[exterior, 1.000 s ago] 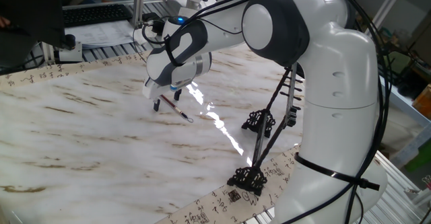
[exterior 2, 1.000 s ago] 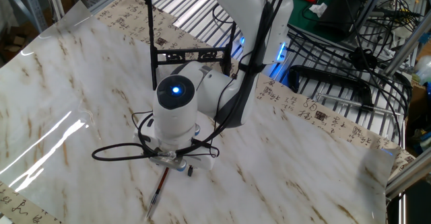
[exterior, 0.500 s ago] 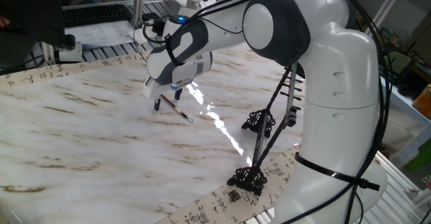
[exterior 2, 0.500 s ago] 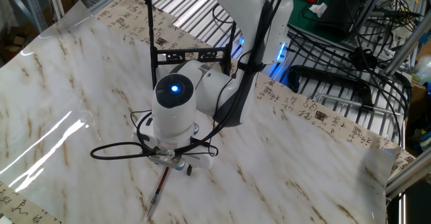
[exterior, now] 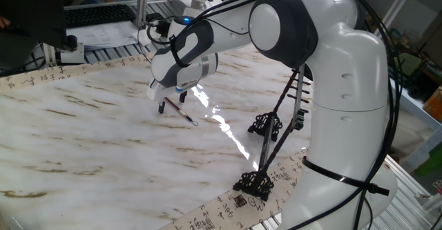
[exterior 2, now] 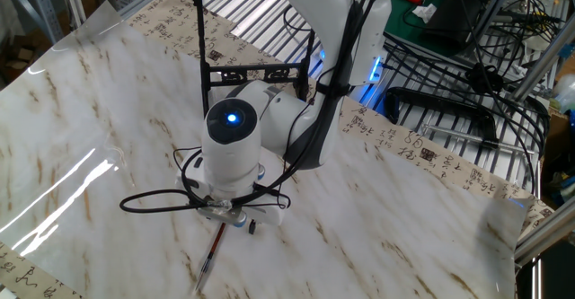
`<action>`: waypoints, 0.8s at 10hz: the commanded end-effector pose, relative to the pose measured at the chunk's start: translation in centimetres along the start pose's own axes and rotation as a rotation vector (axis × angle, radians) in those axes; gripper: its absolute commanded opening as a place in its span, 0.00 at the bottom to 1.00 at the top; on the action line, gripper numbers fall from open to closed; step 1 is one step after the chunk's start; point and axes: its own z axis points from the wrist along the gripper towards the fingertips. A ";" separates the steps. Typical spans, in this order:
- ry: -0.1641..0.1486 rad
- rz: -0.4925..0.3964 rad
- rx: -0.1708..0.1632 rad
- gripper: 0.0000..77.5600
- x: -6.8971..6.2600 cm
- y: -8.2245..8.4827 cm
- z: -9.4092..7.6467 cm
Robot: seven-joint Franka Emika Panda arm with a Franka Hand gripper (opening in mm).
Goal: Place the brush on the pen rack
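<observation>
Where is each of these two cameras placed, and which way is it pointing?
One fixed view: sits low beside the robot's base, looking across the marble table; the arm's bulky white body fills the right, the claw over the brush.
The other fixed view: sits high on the opposite side, looking down; the arm reaches toward the camera, hiding most of the claw.
Shared: the brush, the pen rack, the table.

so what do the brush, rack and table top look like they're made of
Brush: thin reddish-brown shaft, probably lacquered wood or bamboo. Rack: thin black posts and scrolled feet, likely painted metal. Table top: marble-patterned sheet, glossy by the glare streak, possibly vinyl rather than stone.
</observation>
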 end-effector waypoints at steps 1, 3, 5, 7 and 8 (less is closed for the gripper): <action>-0.013 0.001 0.005 1.00 -0.1 -0.1 -0.1; -0.016 0.001 0.007 1.00 -0.1 -0.2 -0.1; -0.016 0.001 0.008 0.01 -0.1 -0.2 -0.1; -0.016 0.001 0.008 0.01 -0.1 -0.2 -0.1; -0.016 0.001 0.008 0.01 -0.1 -0.2 -0.1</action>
